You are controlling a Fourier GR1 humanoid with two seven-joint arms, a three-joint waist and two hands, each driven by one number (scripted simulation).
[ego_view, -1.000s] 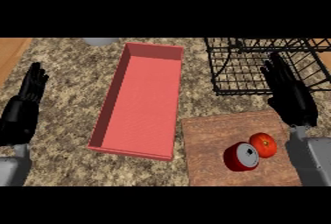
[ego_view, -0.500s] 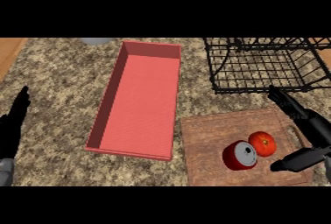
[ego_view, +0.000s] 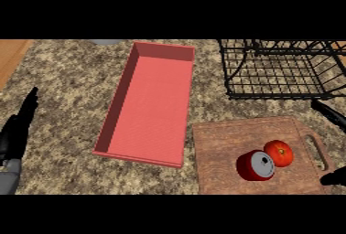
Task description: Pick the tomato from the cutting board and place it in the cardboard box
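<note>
- Far left: the left hand (ego_view: 19,132) sits low at the frame's edge, fingers straight and holding nothing. It has slid outward and turned edge-on compared with a second ago — resting, out of the play.
- Moving in: the red-pink box (ego_view: 150,103) lies open on the speckled counter (ego_view: 67,77), nothing inside it. It looks more like a tray than cardboard, but it is the only box here.
- Next, the cutting board (ego_view: 226,146), and on it the tomato (ego_view: 279,153), touching a red can (ego_view: 255,165) standing upright just left of it. Neither has moved.
- Upper right: the black wire rack (ego_view: 283,68), untouched.
- Far right, the news: the right hand (ego_view: 329,114) has swung from over the rack down beside the board's handle end. Only a finger and a dark tip show at the edge, so I cannot tell if it is open or curled.
- My read: the reach is on, no grasp yet.
</note>
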